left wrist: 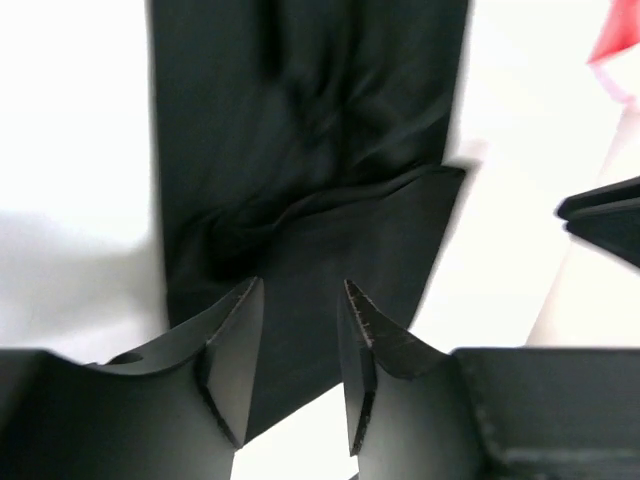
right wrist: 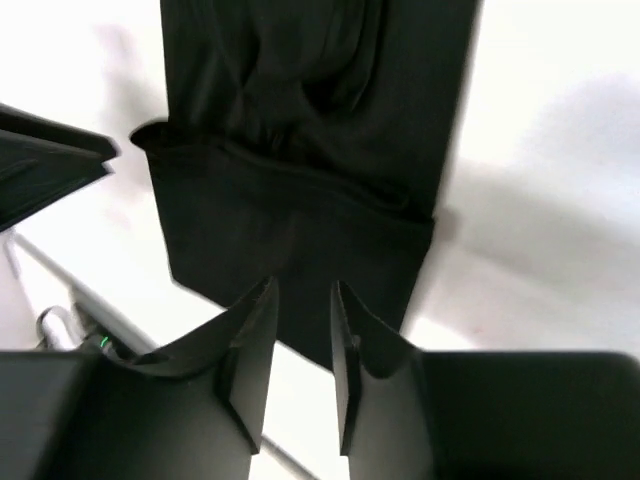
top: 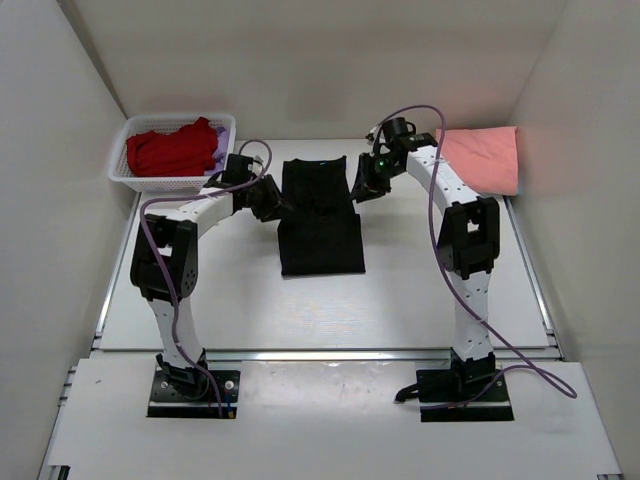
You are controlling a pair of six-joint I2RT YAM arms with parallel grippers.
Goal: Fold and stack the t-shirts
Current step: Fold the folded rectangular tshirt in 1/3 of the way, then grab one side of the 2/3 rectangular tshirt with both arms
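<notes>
Black t-shirt (top: 320, 225) flat at middle of desk (top: 420, 300), folded into a long strip with a crosswise fold edge midway. Left fingers (left wrist: 235, 340) apart over its left edge, clamping nothing. Right fingers (right wrist: 250, 340) slightly apart at its far right edge, also holding nothing. Red t-shirt (top: 170, 150) in basket (top: 125, 178), far left. Pink t-shirt (top: 482, 160) far right.

A robotics lab work cell is shown. A white desk (top: 420, 300) is enclosed on three sides by plain white panels (top: 50, 200). A left robot arm (top: 175, 235) and a right robot arm (top: 465, 240) are bolted to the near edge on black base plates (top: 195, 392). Purple cables (top: 505, 345) are looped along both arms. A black t-shirt (top: 320, 215) is laid flat on the desk between the arms, and a white plastic basket (top: 160, 183) is set in the far left corner.
</notes>
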